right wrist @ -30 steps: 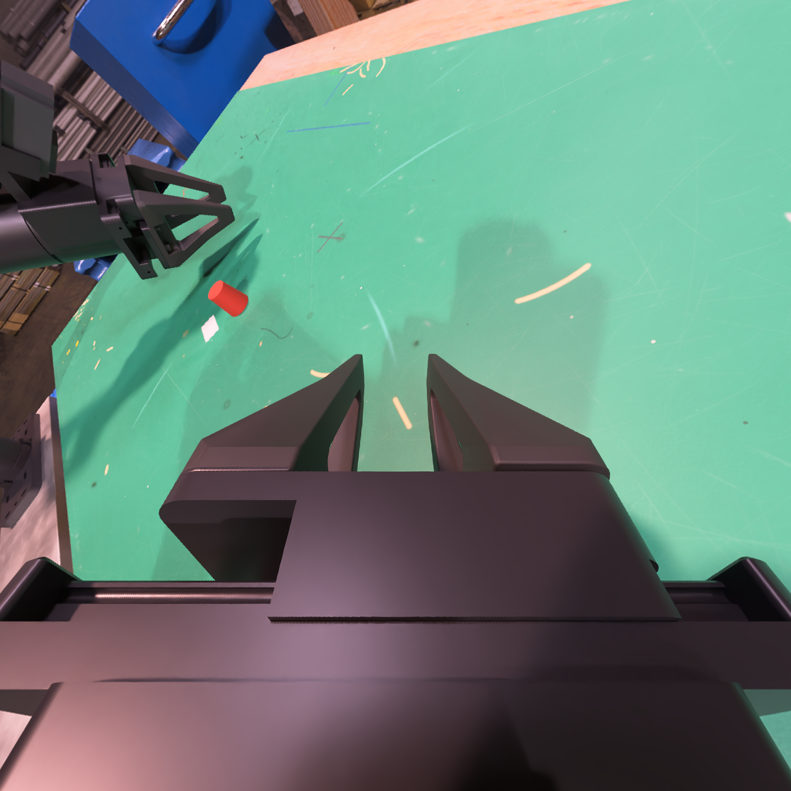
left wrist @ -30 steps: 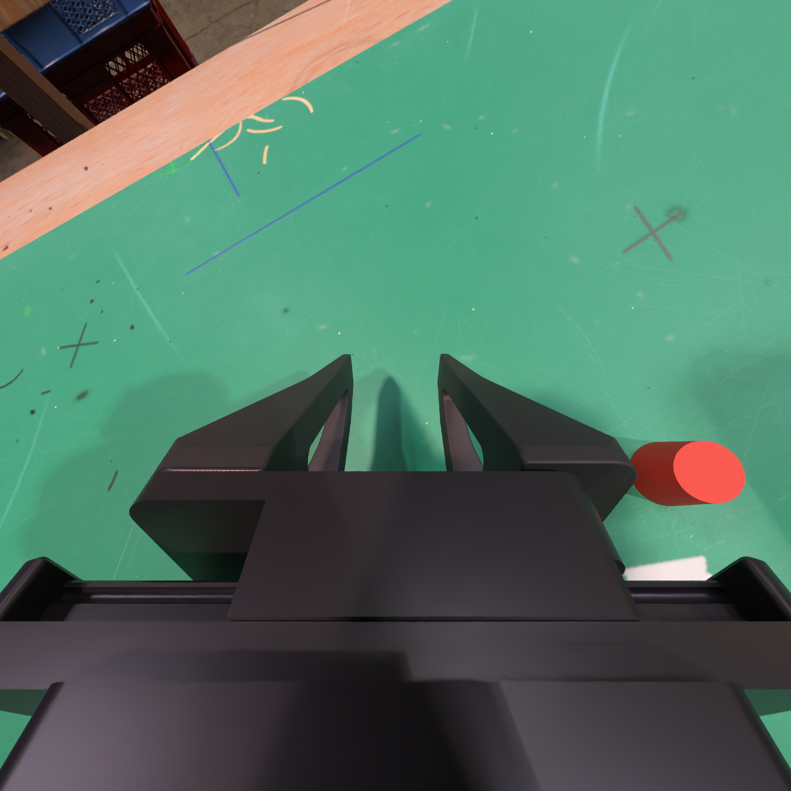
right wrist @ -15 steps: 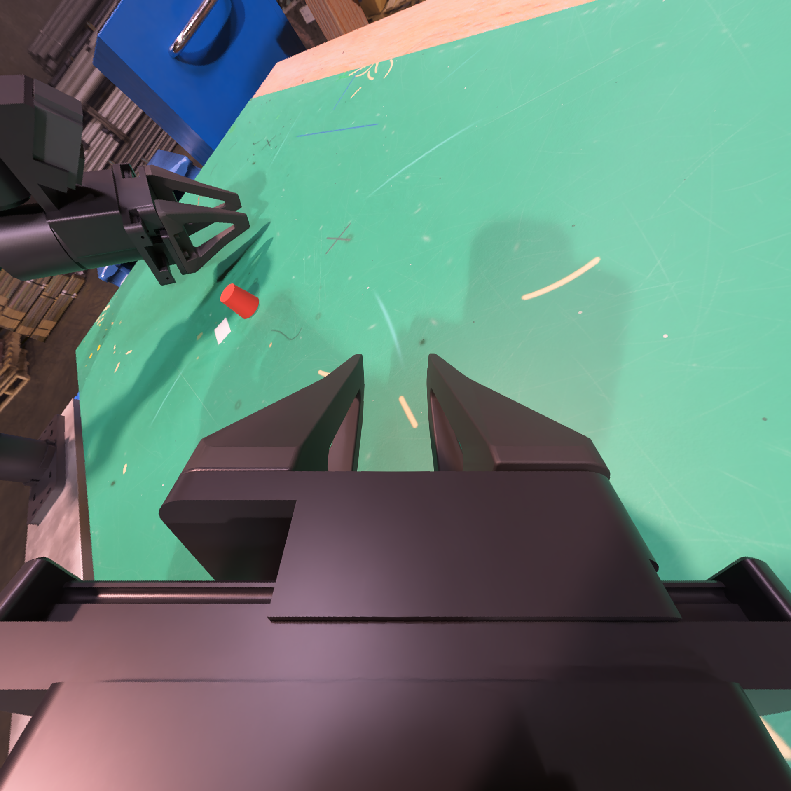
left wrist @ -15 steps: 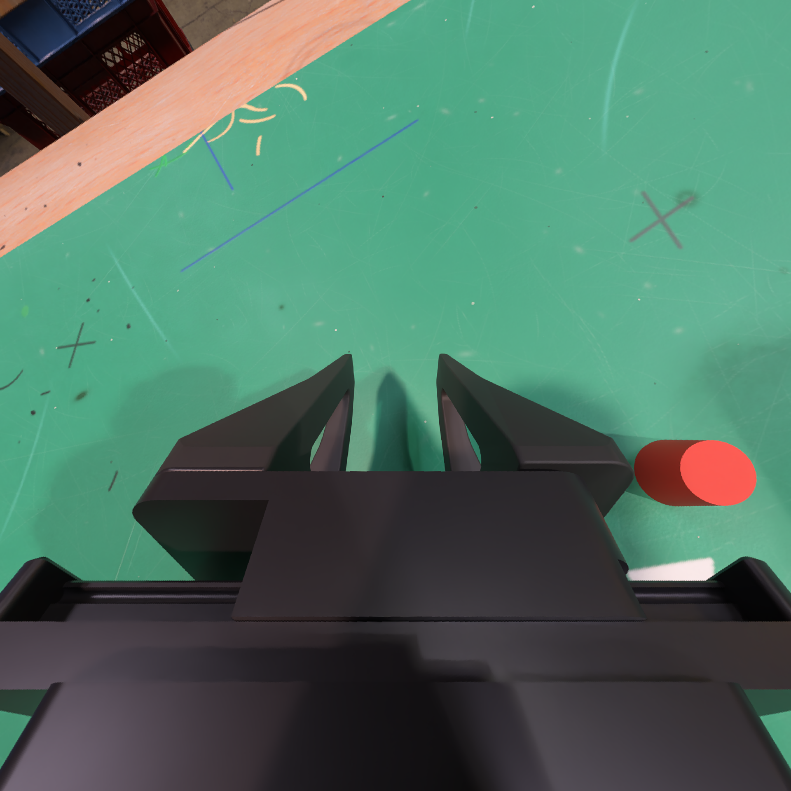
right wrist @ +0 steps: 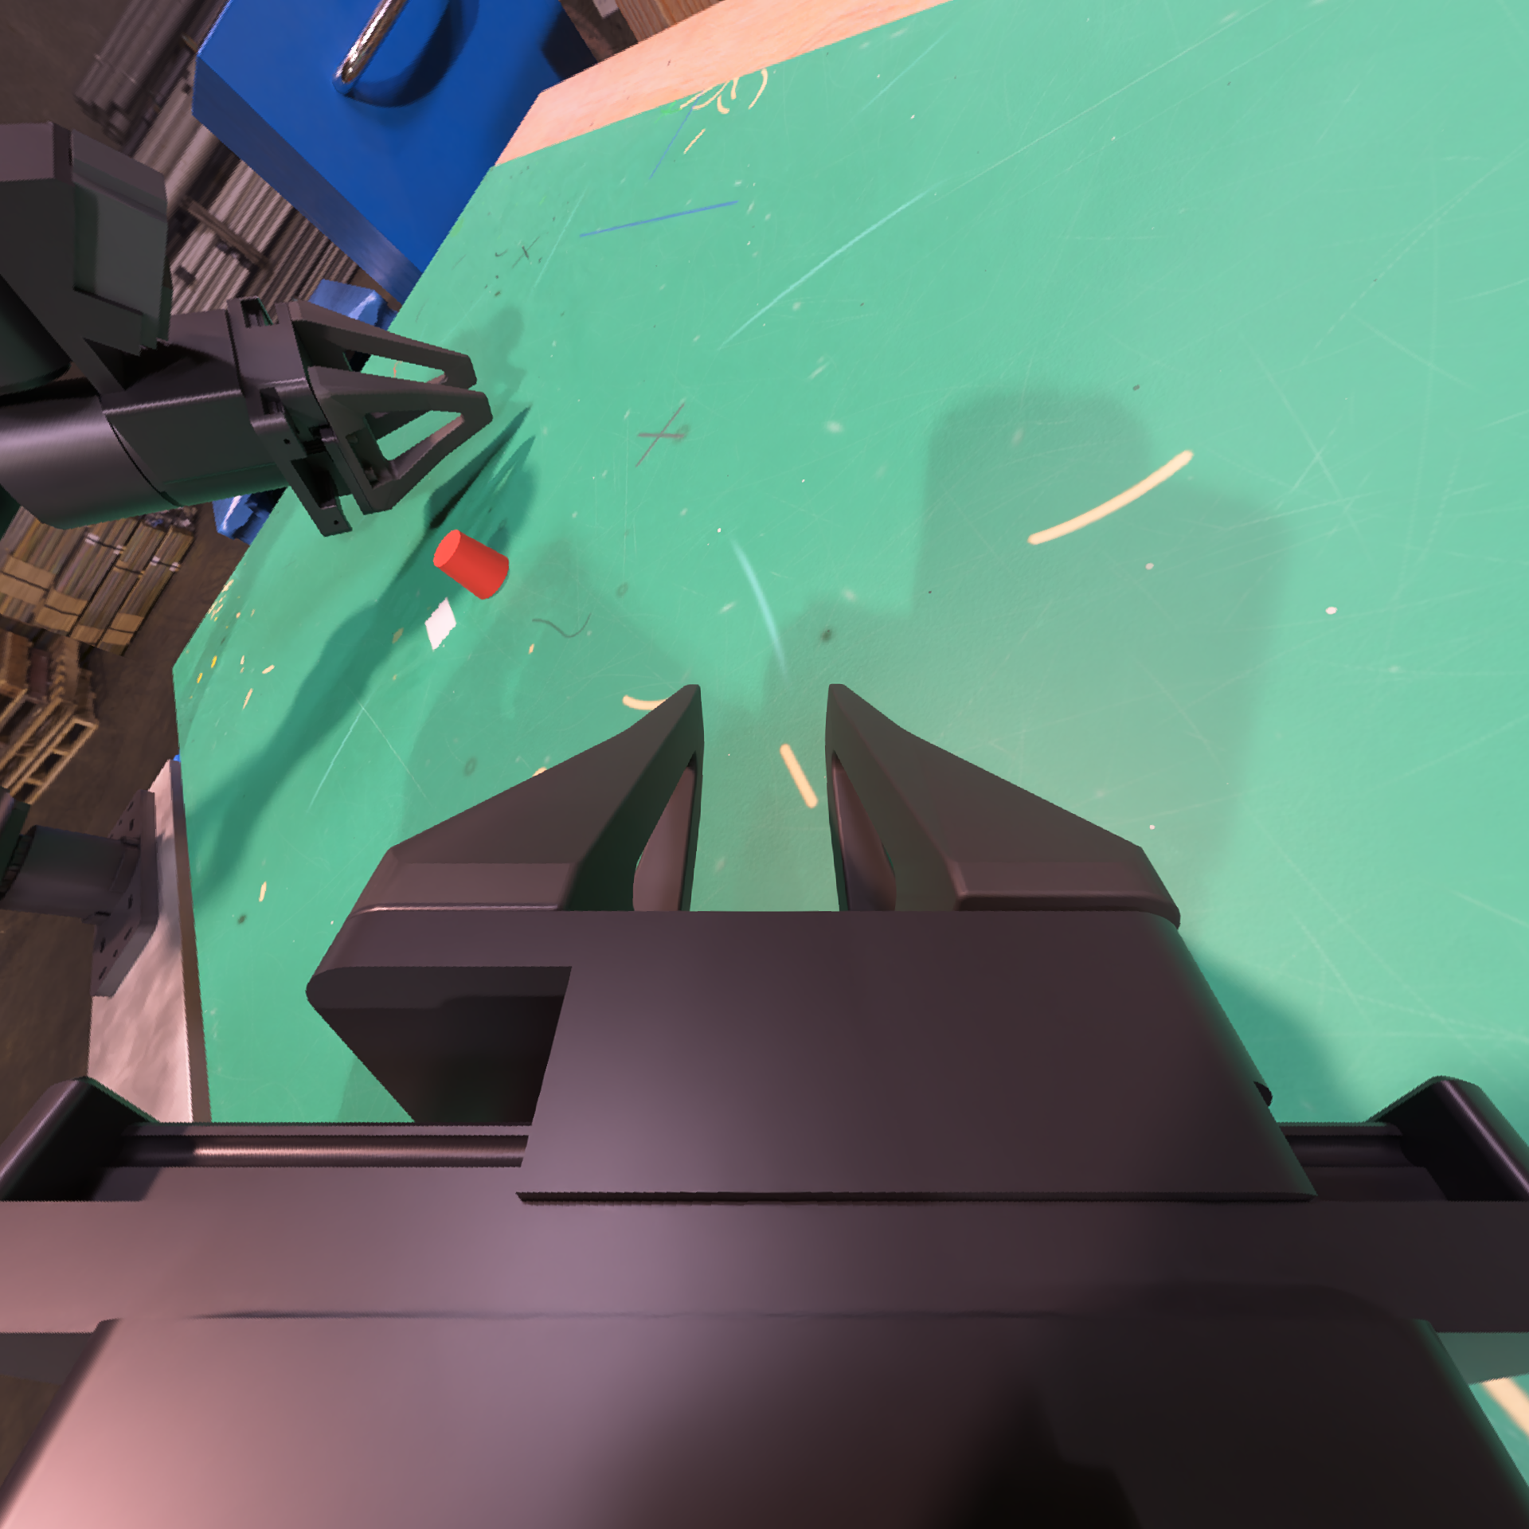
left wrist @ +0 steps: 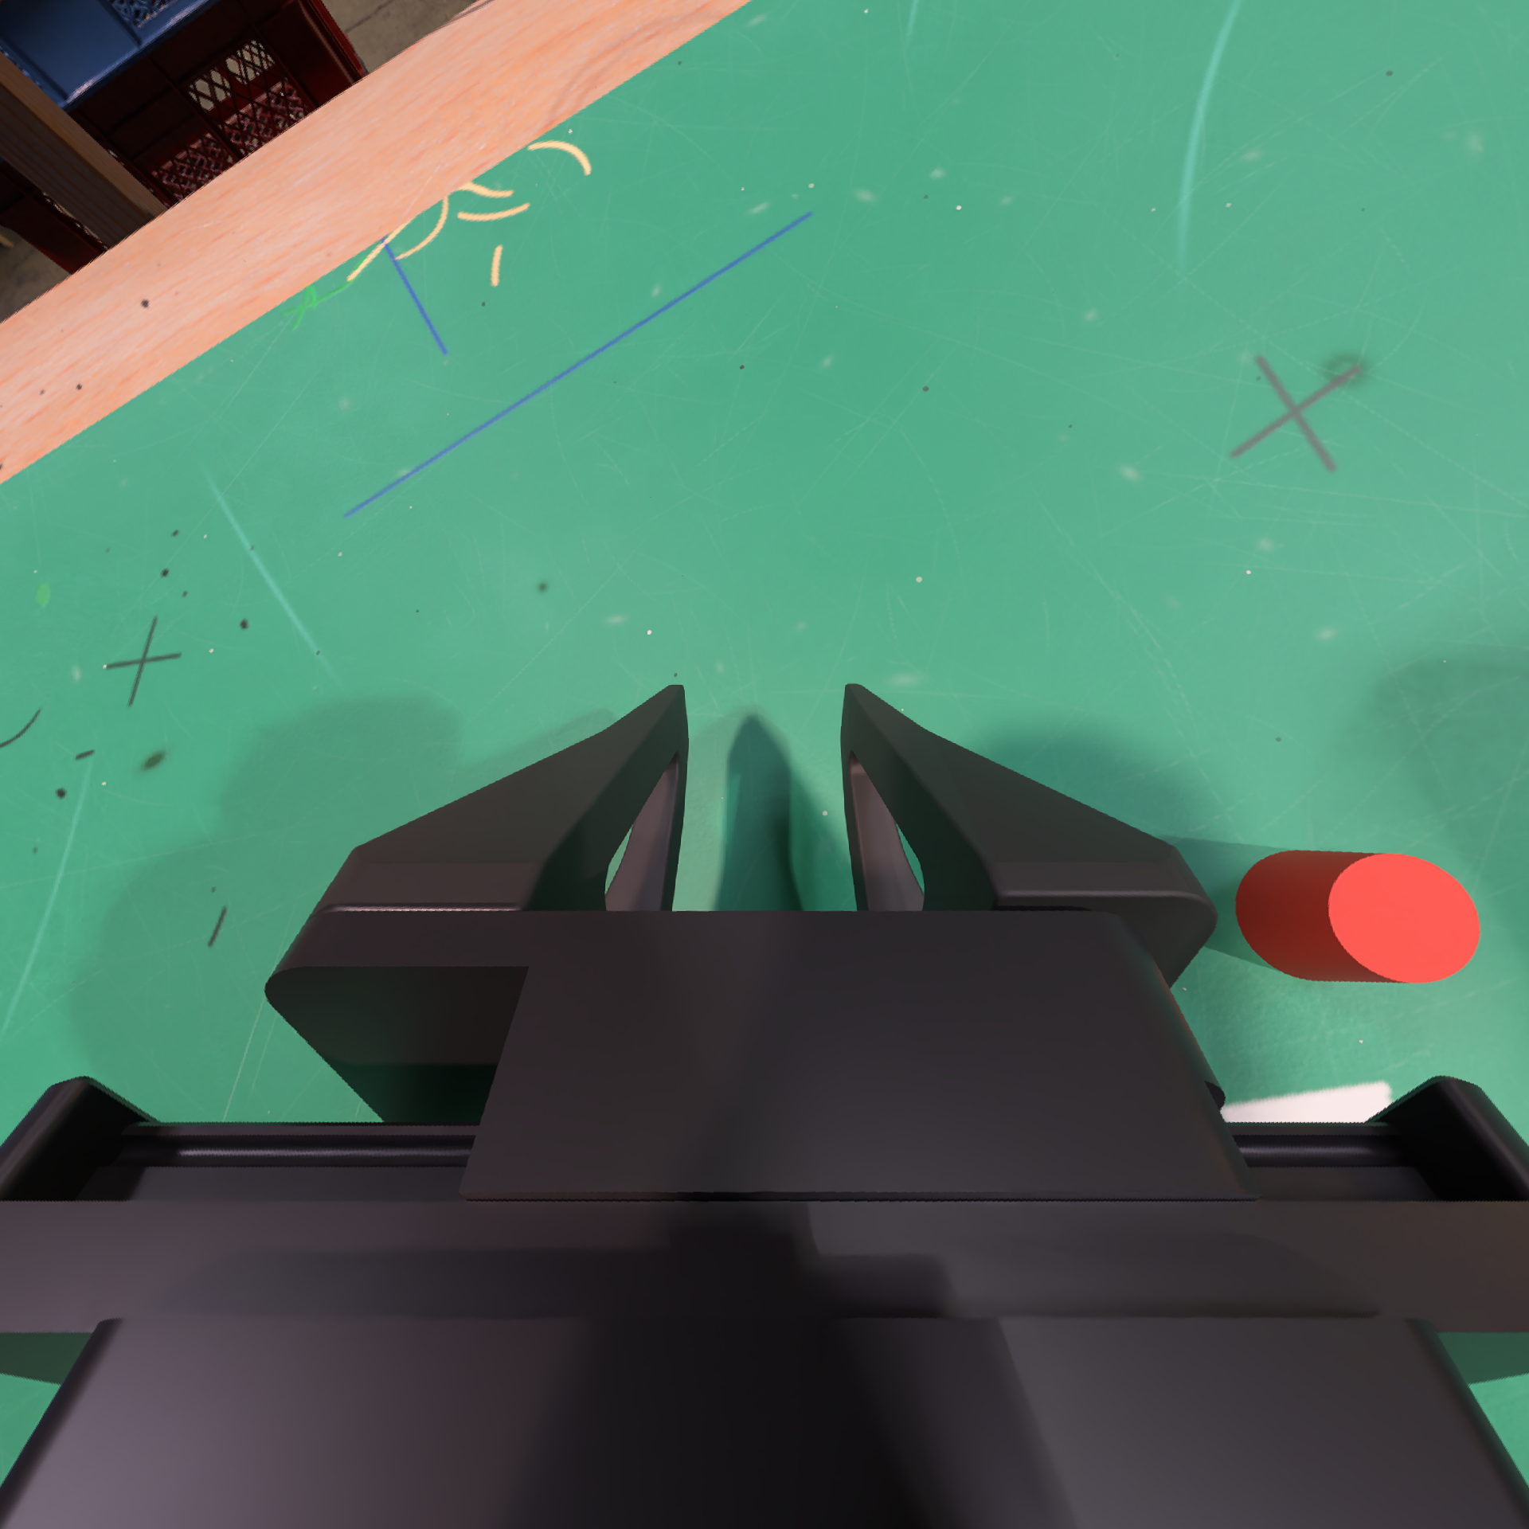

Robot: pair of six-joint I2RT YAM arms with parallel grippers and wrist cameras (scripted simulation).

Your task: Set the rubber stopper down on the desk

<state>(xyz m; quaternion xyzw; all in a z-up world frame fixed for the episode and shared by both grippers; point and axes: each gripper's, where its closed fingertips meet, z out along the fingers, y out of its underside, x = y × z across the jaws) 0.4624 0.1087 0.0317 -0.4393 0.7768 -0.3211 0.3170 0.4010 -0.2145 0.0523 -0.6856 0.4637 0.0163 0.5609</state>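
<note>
Red rubber stopper (left wrist: 1357, 917) is standing upright on the green mat of the counter (left wrist: 993, 496), nothing holding it. Judging by that, the set-down looks done; what's left, prob., is just getting the arm clear.

Left gripper (left wrist: 763, 703) sits low over the mat, fingers (left wrist: 629, 794) apart w/ only bare green and their own shadow in the gap. Empty, no grip on anything. Stopper lies just beside its right finger base, not touching as far as I can tell. White scrap (left wrist: 1307, 1104) near the stopper, closer to the camera.

Over to the right wrist view: left gripper (right wrist: 463, 397) pokes in from the left side, roughly level, tips pointing past the stopper (right wrist: 472, 564), which rests apart from it on the mat. Long shadow of that arm runs across the green.

Right gripper (right wrist: 763, 703) is well apart from the action, tilted down over the counter's middle, fingers also spread w/ nothing between them. Blue box (right wrist: 372, 141) w/ a metal handle stands beyond the counter's edge.
</note>
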